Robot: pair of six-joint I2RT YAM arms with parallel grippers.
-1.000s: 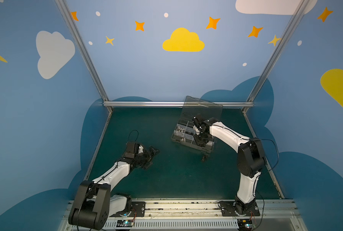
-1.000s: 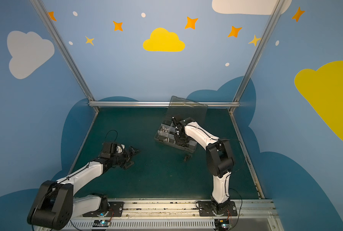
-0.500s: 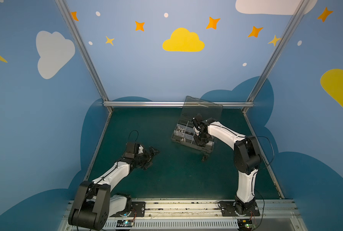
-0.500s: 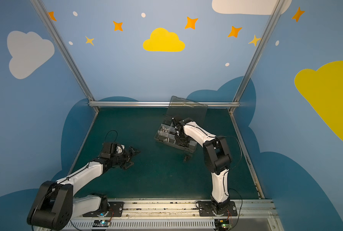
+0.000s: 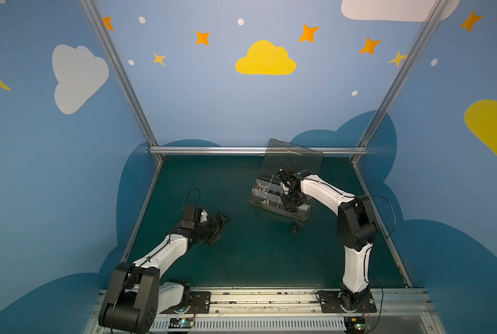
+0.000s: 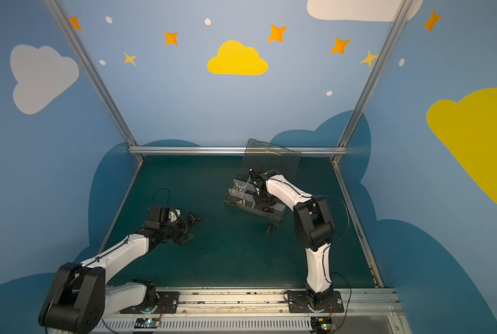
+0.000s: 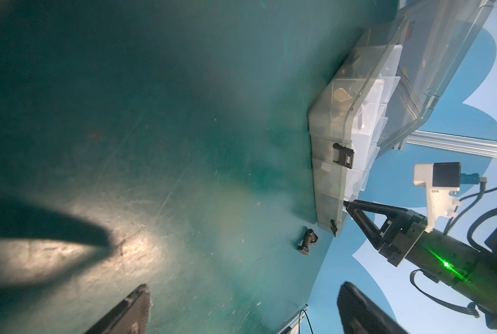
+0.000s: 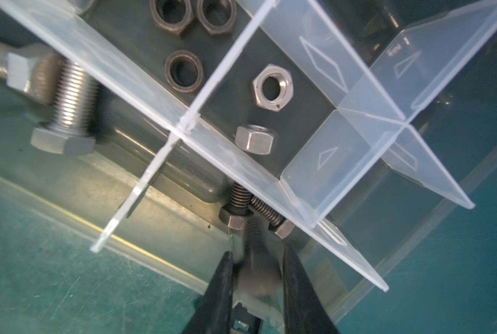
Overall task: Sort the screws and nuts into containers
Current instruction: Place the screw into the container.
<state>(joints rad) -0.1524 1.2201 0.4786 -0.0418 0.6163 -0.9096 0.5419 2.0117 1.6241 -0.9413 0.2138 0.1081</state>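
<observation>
The clear organizer box stands at the back right of the mat with its lid raised. My right gripper hangs over a near compartment, jaws apart. A blurred black screw is loose between its fingers. Two black screws lie below it. Silver nuts, black nuts and silver bolts fill neighbouring compartments. Two black screws lie on the mat in front of the box. My left gripper is open and empty, far left of it.
The green mat is walled by blue panels on three sides, with a metal rail along the back. The box's black latch faces the left arm. The arm bases sit on the front rail.
My right gripper's jaws have parted over the box, and the black screw between them now blurs. The right elbow swung slightly. The left arm has not moved.
</observation>
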